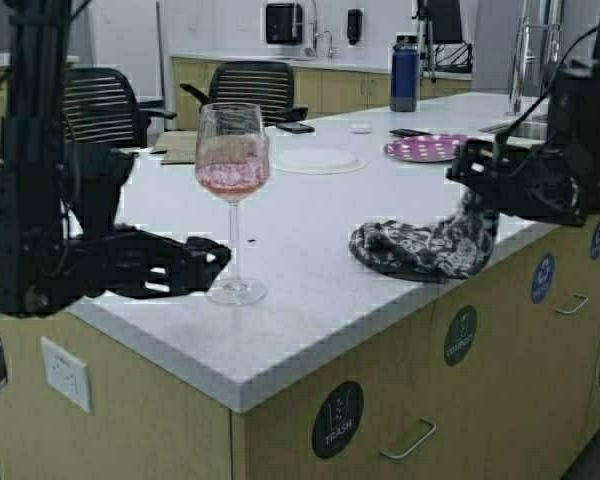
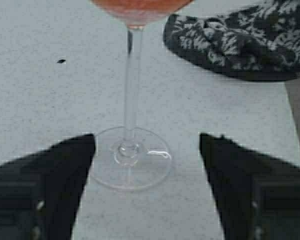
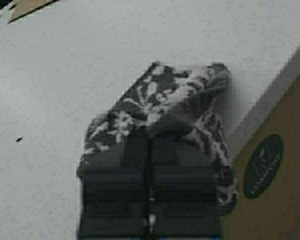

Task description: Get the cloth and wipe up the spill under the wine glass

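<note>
Cloth in one claw, glass waiting by the other

The wine glass (image 1: 232, 190) stands upright on the white worktop (image 1: 310, 250), near its front edge. The left claw (image 2: 147, 165) is spread wide, one finger on each side of the glass foot, not touching it. The cloth (image 1: 420, 248) lies bunched to the right of the glass, well apart, with one end pinched tight in the right claw (image 3: 149, 142), so the right arm is nearer it. Round stickers under the worktop read "TRASH" (image 1: 337, 420) and "COMPOST" (image 1: 460, 335).
</note>
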Robot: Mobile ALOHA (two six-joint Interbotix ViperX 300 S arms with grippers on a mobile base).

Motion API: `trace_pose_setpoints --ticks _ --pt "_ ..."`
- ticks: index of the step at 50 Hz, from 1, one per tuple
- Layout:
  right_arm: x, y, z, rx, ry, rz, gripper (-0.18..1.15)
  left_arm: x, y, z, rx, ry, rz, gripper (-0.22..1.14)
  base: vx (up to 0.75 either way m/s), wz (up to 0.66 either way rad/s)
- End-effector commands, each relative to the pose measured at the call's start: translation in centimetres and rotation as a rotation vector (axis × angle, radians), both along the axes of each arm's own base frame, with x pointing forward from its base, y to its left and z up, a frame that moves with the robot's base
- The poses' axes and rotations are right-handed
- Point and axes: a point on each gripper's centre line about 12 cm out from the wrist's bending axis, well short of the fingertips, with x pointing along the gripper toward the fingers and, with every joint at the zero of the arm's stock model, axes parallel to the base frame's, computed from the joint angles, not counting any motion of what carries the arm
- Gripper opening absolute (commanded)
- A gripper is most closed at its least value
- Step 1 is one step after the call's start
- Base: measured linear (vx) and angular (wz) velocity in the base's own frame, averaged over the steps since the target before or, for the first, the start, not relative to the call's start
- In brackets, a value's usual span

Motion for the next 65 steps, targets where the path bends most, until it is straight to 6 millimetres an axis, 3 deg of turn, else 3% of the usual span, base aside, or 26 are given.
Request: trace_pose_setpoints --ticks 1,23,37,54,65 --pt "-0.2 1.3 2.8 -0.040 -0.032 0.115 0.06 -0.8 0.3 3.2 -0.024 -0.048 -0.004 0.96 0.00 0.00" --pt "-0.1 3.2 10.4 -0.256 -0.063 0.326 0.06 -2.4 1.0 10.5 -0.085 -0.196 -0.003 0.96 0.00 0.00" --pt "0.3 3.2 14.7 -0.278 -0.137 0.305 0.06 -1.6 0.7 15.9 -0.134 -0.321 -0.001 0.96 0.00 0.00" --pt "1.0 3.2 17.2 -0.286 -0.179 0.289 0.06 0.5 -0.1 23.5 -0.121 -0.382 0.017 0.96 0.00 0.00" --pt "1.4 4.1 20.4 -0.301 -0.212 0.291 0.06 0.9 0.0 28.7 -0.102 -0.401 0.038 0.96 0.00 0.00"
